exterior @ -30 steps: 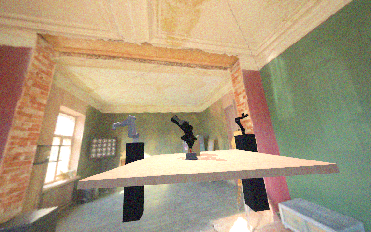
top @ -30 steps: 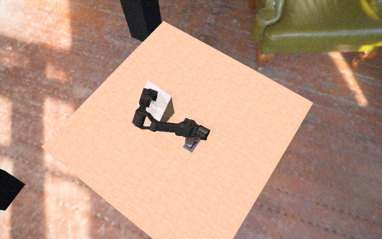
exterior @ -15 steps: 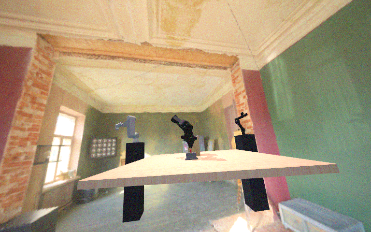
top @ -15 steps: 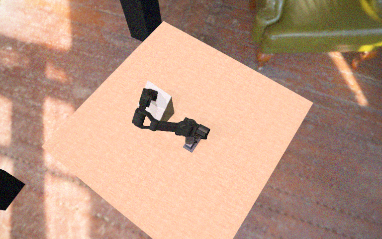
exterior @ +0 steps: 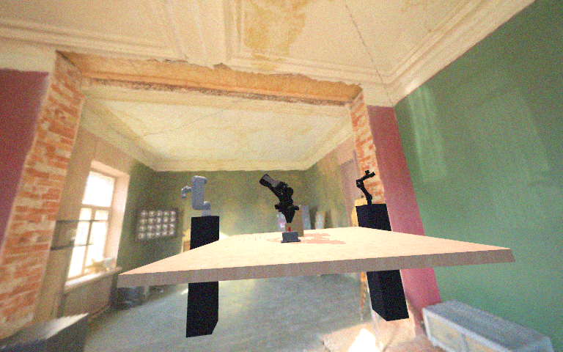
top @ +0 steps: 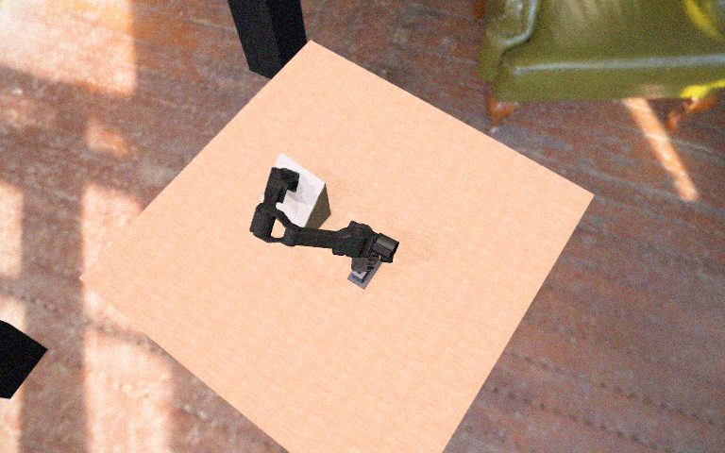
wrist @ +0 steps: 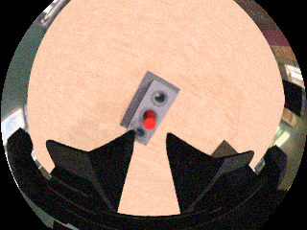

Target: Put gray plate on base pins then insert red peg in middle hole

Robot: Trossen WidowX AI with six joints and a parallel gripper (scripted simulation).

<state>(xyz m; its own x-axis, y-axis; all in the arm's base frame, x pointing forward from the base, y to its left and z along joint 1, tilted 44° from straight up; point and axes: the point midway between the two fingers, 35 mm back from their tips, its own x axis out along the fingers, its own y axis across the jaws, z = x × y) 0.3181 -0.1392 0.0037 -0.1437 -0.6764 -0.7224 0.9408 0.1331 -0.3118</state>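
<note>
The gray plate (wrist: 161, 109) (exterior: 291, 235) sits on the darker gray base (wrist: 138, 99) and looks flat and lined up with it; the pins are too small to make out. The red peg (wrist: 150, 120) (exterior: 289, 229) stands upright in the plate's middle hole, with its red top above the plate. How deep it sits is hidden. My gripper (wrist: 150, 136) (exterior: 289, 221) is partly open and empty, above the peg and plate, with its fingertips apart and clear of the peg. In the top view my arm hides the peg and part of the plate.
A pale block (top: 305, 201) (exterior: 297, 226) stands on the table (top: 428, 320) near my arm's base; its corner shows in the wrist view (wrist: 225, 149). Black pedestals (exterior: 203, 232) (exterior: 373, 218) with other arms stand beyond the table.
</note>
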